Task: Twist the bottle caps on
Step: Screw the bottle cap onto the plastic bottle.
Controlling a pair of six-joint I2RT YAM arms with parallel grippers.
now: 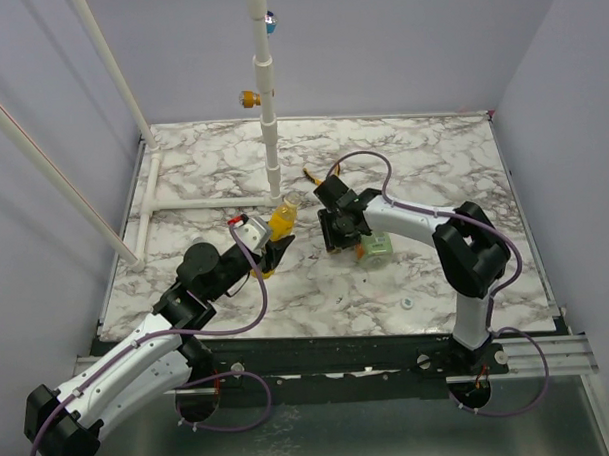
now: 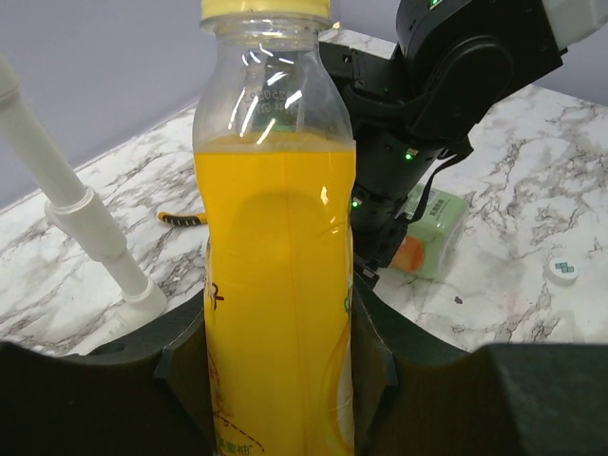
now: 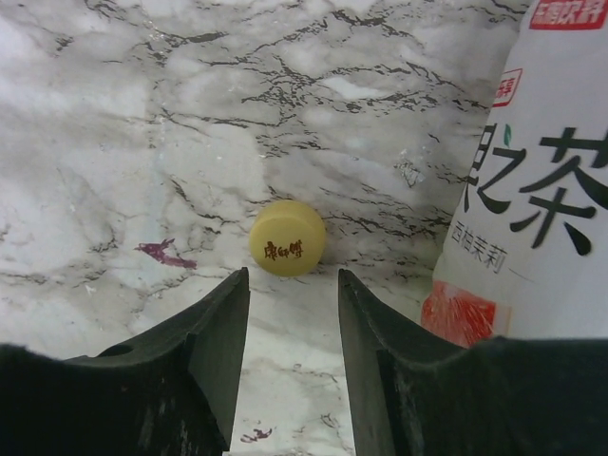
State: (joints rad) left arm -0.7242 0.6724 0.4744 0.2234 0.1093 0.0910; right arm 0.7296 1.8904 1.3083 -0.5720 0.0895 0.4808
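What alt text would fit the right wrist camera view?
A small yellow bottle cap with red lettering lies on the marble table, just beyond the two black fingers of the right gripper, parted with nothing between them. A bottle with a white Chinese-lettered label is at the right edge.

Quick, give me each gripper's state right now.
Left gripper: closed on the yellow bottle.
Right gripper: open, holding nothing; the yellow cap lies just ahead of it.
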